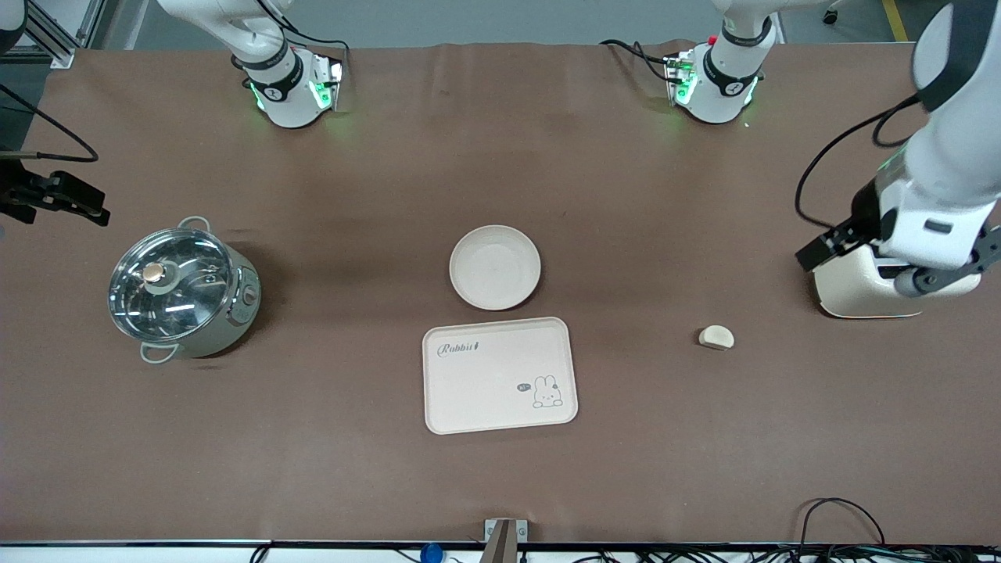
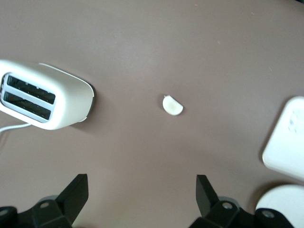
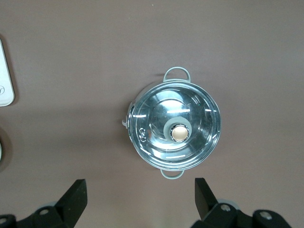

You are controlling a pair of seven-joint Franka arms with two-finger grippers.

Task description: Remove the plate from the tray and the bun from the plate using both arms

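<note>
The round cream plate (image 1: 494, 267) lies mid-table, just farther from the front camera than the rabbit tray (image 1: 500, 375); its edge also shows in the left wrist view (image 2: 285, 205). The small pale bun (image 1: 716, 337) (image 2: 172, 105) rests on the cloth between the tray and the toaster. My left gripper (image 1: 830, 247) (image 2: 142, 190) hangs open and empty over the toaster at the left arm's end. Above the cloth near the pot, at the right arm's end, my right gripper (image 1: 84, 205) (image 3: 141, 192) is open and empty.
A steel pot with a glass lid (image 1: 184, 293) (image 3: 174, 128) stands at the right arm's end. A cream two-slot toaster (image 1: 856, 295) (image 2: 45, 95) stands at the left arm's end, partly hidden by the left hand. Brown cloth covers the table.
</note>
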